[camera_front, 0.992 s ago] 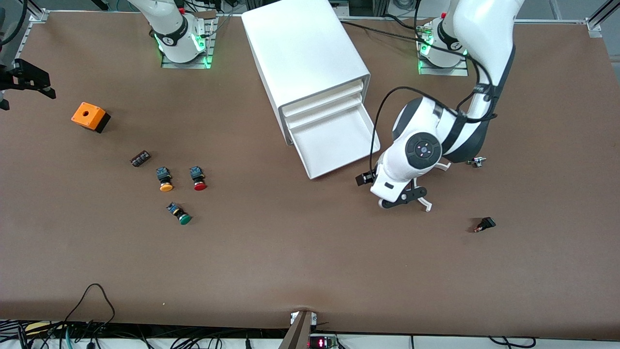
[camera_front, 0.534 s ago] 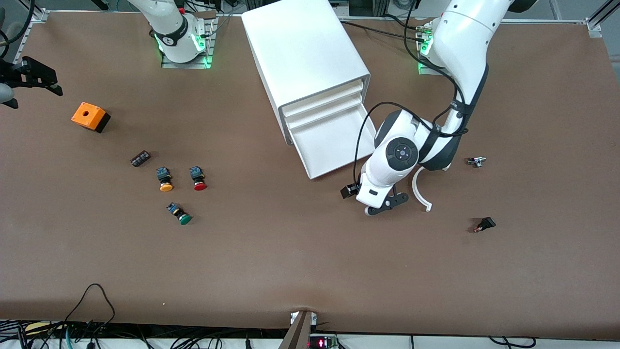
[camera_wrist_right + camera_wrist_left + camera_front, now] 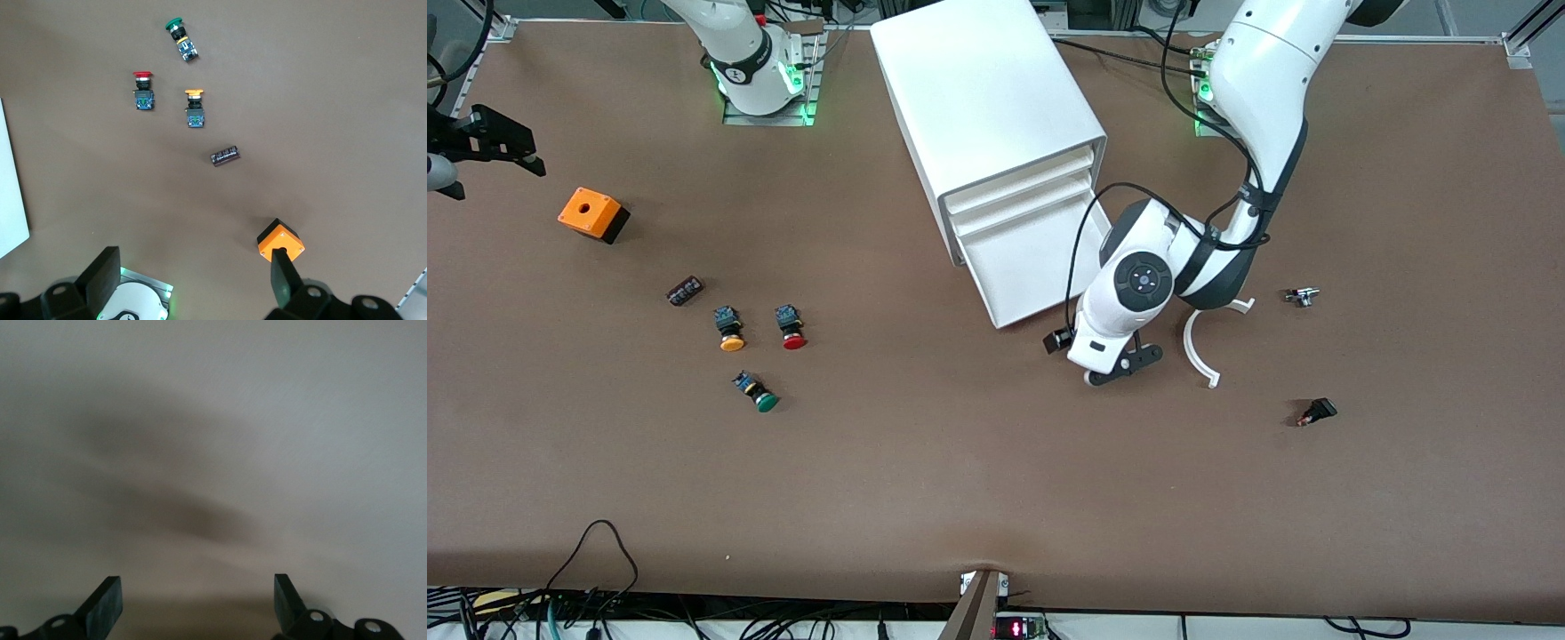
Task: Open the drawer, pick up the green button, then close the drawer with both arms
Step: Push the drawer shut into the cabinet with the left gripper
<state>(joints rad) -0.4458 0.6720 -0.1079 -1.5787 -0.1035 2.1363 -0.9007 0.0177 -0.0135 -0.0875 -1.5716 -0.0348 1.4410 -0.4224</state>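
Observation:
The white cabinet (image 3: 987,98) stands at mid table with its lowest drawer (image 3: 1040,267) pulled out; the tray looks empty. My left gripper (image 3: 1125,366) is open and low over the table beside the drawer's front corner. Its wrist view shows only its open gripper (image 3: 197,587) before a blurred pale surface. The green-capped button (image 3: 758,394) lies on its side on the table toward the right arm's end; it also shows in the right wrist view (image 3: 179,35). My right gripper (image 3: 494,147) is open and empty, high over the table's end near the orange box; it shows in its wrist view (image 3: 192,263).
An orange box (image 3: 591,213) (image 3: 280,241), a small black part (image 3: 685,290), a yellow-capped button (image 3: 729,327) and a red-capped button (image 3: 790,325) lie near the green one. A white curved strip (image 3: 1199,351), a small metal part (image 3: 1302,296) and a black switch (image 3: 1318,411) lie toward the left arm's end.
My left arm has swung from over the white curved strip toward the drawer's front corner, uncovering the strip. My right gripper has shifted slightly. The drawer and buttons have not moved.

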